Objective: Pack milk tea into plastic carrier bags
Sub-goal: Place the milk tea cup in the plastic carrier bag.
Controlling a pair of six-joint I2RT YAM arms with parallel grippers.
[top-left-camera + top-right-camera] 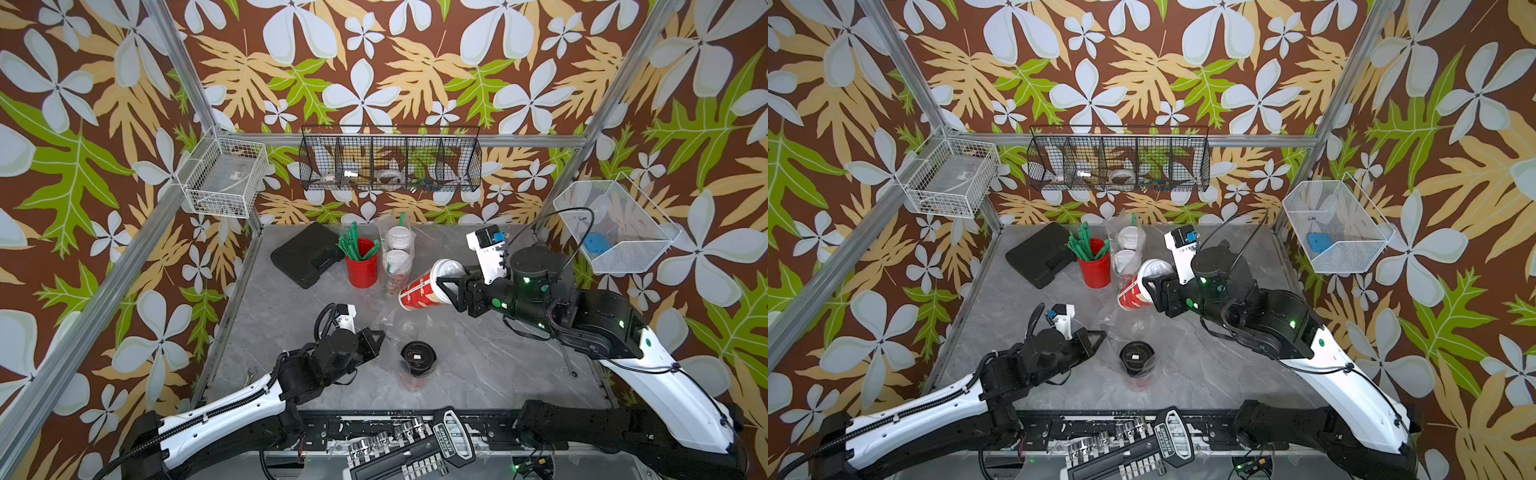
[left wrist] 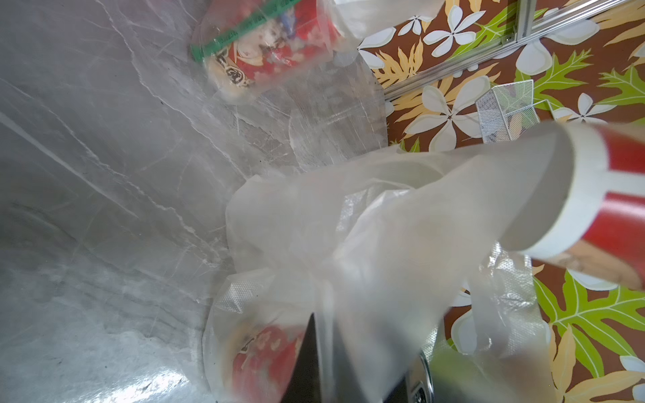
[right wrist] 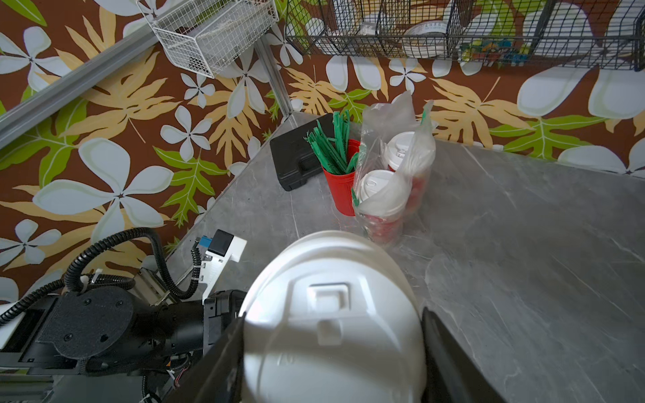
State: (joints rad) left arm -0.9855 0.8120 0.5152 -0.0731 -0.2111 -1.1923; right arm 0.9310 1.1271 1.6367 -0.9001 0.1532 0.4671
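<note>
My right gripper (image 1: 448,286) is shut on a milk tea cup (image 1: 422,291) with a white dome lid (image 3: 331,314), held tilted in the air above mid-table. Its jaws press both sides of the lid. My left gripper (image 1: 380,336) is shut on the handle of a clear plastic carrier bag (image 2: 349,226). That bag stands around a black-lidded milk tea cup (image 1: 417,359), whose red side (image 2: 258,359) shows through the plastic. The held cup's base (image 2: 593,195) hangs just above the bag's mouth. At the back, another carrier bag (image 1: 399,259) holds two white-lidded cups.
A red cup of green straws (image 1: 361,266) and a black case (image 1: 307,253) sit at the back left. Wire baskets (image 1: 390,160) hang on the walls. A socket set (image 1: 415,449) lies along the front edge.
</note>
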